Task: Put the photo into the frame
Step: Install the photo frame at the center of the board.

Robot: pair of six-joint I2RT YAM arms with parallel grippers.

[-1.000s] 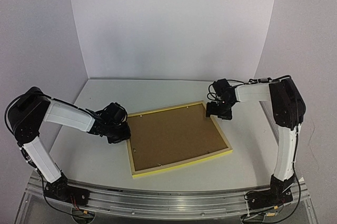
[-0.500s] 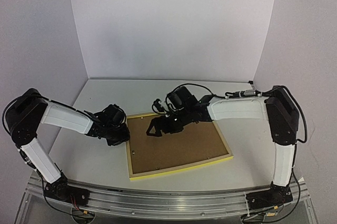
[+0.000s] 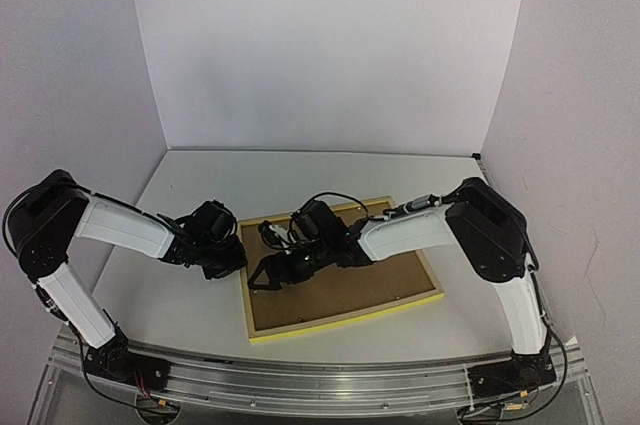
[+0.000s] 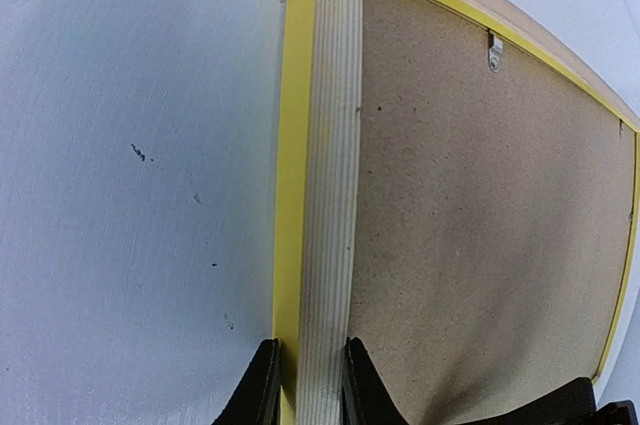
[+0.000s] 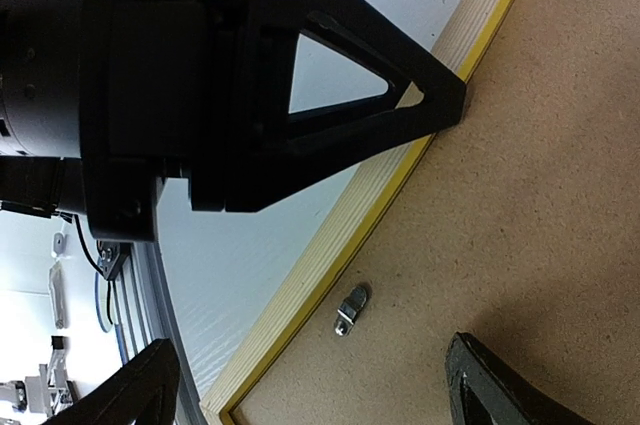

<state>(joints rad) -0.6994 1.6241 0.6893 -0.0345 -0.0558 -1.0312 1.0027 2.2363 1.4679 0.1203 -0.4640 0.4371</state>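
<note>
Frame (image 3: 345, 317) lies face-down on desk (image 3: 180, 295), brown backing (image 3: 340, 290) up, photo unseen; left gripper (image 4: 305, 385) pinches its left rail, likely steadying it, while right gripper (image 3: 265, 275) hangs wide-open, empty, above a clip (image 5: 351, 308).

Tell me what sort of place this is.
Probably a robotics lab test cell: a left arm and right arm bolted to an aluminium rail, a white table, and plain white backdrop panels around it.

Ribbed pale wood frame (image 4: 328, 195), matt speckled fibreboard backing (image 4: 480, 225)
</note>
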